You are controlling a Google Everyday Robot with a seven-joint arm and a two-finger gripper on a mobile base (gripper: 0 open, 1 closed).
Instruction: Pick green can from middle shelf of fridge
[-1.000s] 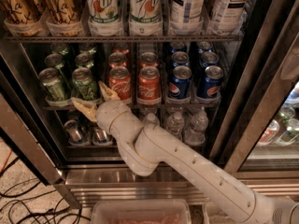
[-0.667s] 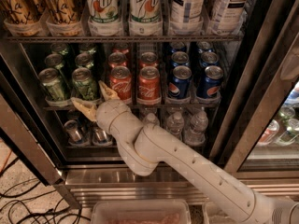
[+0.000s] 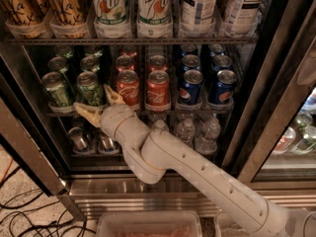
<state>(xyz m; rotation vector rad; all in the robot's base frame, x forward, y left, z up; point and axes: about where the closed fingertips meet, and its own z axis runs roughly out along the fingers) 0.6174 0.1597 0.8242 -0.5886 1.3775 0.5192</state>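
The hand (image 3: pixel 99 105) is at the front rail of the middle shelf (image 3: pixel 197 111) in the fridge (image 3: pixel 163 194), with its two tan fingers (image 3: pixel 114 95) spread wide. The green can (image 3: pixel 89 86) stands upright at the front of its lane, between the fingers and just beside a red can (image 3: pixel 128 88). I cannot tell whether they touch it.
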